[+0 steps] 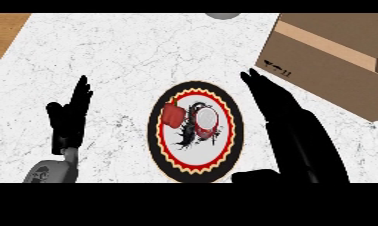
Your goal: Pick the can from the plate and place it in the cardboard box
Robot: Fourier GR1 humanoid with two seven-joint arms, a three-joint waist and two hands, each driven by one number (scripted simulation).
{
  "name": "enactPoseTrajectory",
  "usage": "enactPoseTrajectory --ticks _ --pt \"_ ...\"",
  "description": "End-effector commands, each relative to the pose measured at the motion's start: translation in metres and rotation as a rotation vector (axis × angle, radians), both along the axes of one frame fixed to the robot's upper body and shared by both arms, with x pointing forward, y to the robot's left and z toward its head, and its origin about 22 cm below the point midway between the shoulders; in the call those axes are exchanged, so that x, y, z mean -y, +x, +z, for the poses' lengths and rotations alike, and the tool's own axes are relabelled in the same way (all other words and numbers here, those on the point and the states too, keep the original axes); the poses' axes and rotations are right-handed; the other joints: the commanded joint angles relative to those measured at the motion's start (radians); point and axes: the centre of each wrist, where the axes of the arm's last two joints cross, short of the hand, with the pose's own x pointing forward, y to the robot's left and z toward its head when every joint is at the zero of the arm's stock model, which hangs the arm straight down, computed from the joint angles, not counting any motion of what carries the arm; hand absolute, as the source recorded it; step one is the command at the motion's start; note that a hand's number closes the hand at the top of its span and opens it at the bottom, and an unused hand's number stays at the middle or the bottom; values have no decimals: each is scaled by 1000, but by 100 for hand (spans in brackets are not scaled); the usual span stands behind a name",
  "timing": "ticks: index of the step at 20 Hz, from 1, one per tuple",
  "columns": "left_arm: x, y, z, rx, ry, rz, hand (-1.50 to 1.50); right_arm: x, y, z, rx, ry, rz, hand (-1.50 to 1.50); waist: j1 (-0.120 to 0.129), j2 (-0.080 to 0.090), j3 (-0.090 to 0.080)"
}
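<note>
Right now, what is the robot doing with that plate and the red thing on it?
The robot is getting ready to pick up the red can, which stands upright on the round plate. Its right hand is open, fingers straight, just to the right of the plate and not touching the can. Its left hand rests open at the left of the counter. The cardboard box waits at the upper right.

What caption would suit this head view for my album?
Red can standing on a patterned plate, right hand open beside it, left hand resting, cardboard box waiting.
</note>
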Motion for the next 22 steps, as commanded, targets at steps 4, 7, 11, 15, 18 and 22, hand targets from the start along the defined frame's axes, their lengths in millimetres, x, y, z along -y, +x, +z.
enactPoseTrajectory --ticks 4,7,11,15,18,22 --pt "3 0 -6 -14 -4 -1 0 -18 15 4 -188 -159 -83 -150 -7 0 1" --pt "2 12 14 10 -28 -15 0 -56 25 -16 -258 -183 -93 -150 7 0 0" --pt "10 3 0 -5 3 6 0 -57 23 -9 -299 -198 -111 -150 -6 -3 1" --pt "-14 -1 -7 20 17 13 0 -67 30 -20 -321 -165 -106 -150 -7 1 1" --pt "-3 -11 -11 0 9 5 0 -86 28 -19 -319 -180 -125 -150 -4 -2 1" --pt "-2 6 -1 8 0 15 0 -98 36 -31 -347 -227 -152 -150 -5 -1 1"
